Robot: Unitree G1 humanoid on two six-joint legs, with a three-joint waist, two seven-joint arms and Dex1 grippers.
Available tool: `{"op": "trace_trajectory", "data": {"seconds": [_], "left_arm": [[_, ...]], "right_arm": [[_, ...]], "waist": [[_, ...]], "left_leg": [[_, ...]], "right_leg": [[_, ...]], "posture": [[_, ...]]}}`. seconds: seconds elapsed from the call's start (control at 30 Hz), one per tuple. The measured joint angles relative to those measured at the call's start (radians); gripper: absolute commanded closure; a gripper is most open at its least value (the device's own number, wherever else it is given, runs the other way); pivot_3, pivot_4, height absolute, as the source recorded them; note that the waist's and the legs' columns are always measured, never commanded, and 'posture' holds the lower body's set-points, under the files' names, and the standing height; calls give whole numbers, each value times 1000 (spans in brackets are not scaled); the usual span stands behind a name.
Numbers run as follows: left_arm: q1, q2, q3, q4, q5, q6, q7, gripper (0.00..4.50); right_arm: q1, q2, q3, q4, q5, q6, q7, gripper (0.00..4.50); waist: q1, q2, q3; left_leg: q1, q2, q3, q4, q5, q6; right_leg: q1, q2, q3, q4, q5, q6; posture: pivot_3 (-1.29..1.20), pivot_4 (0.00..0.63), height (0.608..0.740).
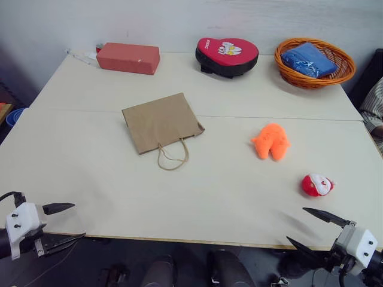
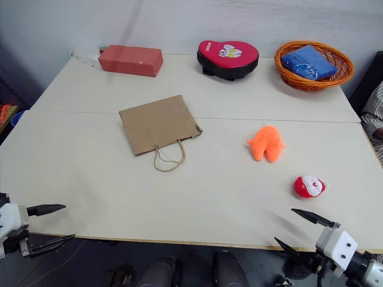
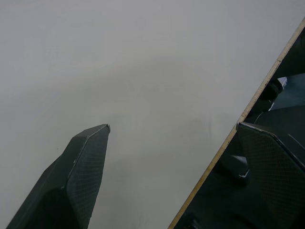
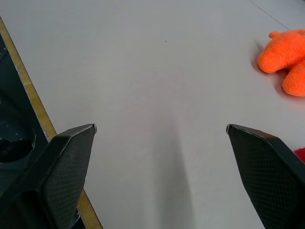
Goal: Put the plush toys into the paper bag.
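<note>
Both grippers, left gripper (image 1: 66, 222) and right gripper (image 1: 311, 227), gape wide and empty at the near table edge. Red-and-white plush (image 1: 316, 185) and orange plush (image 1: 271, 142) lie right of the flat paper bag (image 1: 160, 122). Likely soft, light: pinch mid-body.

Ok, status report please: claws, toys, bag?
Left claw and right claw open, empty. Orange toy and red-and-white toy on table. Paper bag lying flat. Nothing between.
</note>
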Motion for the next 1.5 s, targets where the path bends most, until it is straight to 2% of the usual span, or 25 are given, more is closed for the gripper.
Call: {"op": "trace_trajectory", "data": {"seconds": [0.17, 0.3, 0.4, 0.47, 0.6, 0.77, 0.93, 1.03, 1.1, 1.43, 1.5], "left_arm": [[-21, 1, 0, -7, -20, 37, 0, 48], [-69, 45, -21, -63, -92, 189, -18, 48], [-205, 61, -69, -99, -159, 329, 17, 48], [-343, 66, -153, -118, -159, 353, 29, 48], [-685, 15, -411, -101, -55, 263, 19, 48], [-1004, -123, -658, 159, 112, 155, -8, 48], [-1158, -241, -796, 439, 254, 8, -9, 48], [-1238, -317, -811, 586, 293, -90, 24, 629], [-1269, -345, -810, 624, 293, -116, 31, 1273], [-1318, -360, -811, 814, 339, -311, 23, 4454], [-1323, -361, -811, 833, 341, -330, 21, 4454]], "right_arm": [[-11, 0, 10, 2, 0, -3, -1, 13], [-33, 45, 21, -15, 26, 0, -30, 13], [-52, 58, 65, -109, 144, 105, -50, 13], [-88, 71, 85, -190, 223, 179, -88, 13], [-230, 116, 104, -275, 232, 208, -193, 13], [-269, 153, 153, -306, 194, 225, -246, 13], [-298, 169, 186, -317, 157, 234, -283, 13], [-303, 186, 203, -326, 139, 237, -310, 0], [-307, 191, 214, -333, 121, 241, -327, 0], [-334, 193, 217, -364, 108, 265, -371, 0], [-340, 193, 218, -364, 107, 265, -371, 0]], "waist": [[0, 0, 0], [1, 0, 0], [2, 2, 0], [4, 2, 0], [4, 2, -1], [2, 2, -2], [0, 1, -2], [3, 1, -1], [4, 1, -1], [4, 1, -1], [5, 1, -1]], "left_leg": [[0, 0, 0, 0, 0, 0], [0, 0, -1, 0, 1, -1], [0, 0, -2, 1, 1, -2], [0, 0, -3, 2, 2, -3], [-2, -2, -2, 3, 5, -9], [-4, -1, 0, 3, 6, -9], [-5, -1, -1, 7, 5, -8], [-6, -1, -1, 12, 5, -8], [-7, -1, -2, 14, 4, -7], [-8, -2, -2, 17, 4, -7], [-8, -2, -2, 17, 4, -7]], "right_leg": [[0, 0, 0, 0, 0, 0], [0, 0, -1, 1, 0, 0], [0, 0, -1, 2, 0, 0], [0, 0, -2, 3, 0, 0], [-2, 0, -1, 4, 1, 1], [-5, 3, -1, 8, 1, 1], [-5, 4, -1, 8, 1, 1], [-5, 3, -1, 8, 1, 1], [-5, 3, -1, 9, 1, 2], [-6, 3, -1, 10, 1, 2], [-6, 3, -1, 9, 1, 2]], "posture": [[0, 150, 740], [0, 150, 740], [0, 150, 740], [0, 150, 740], [0, 150, 740], [0, 150, 740], [0, 150, 740], [0, 150, 740], [0, 150, 740], [0, 150, 740], [0, 150, 740]]}}
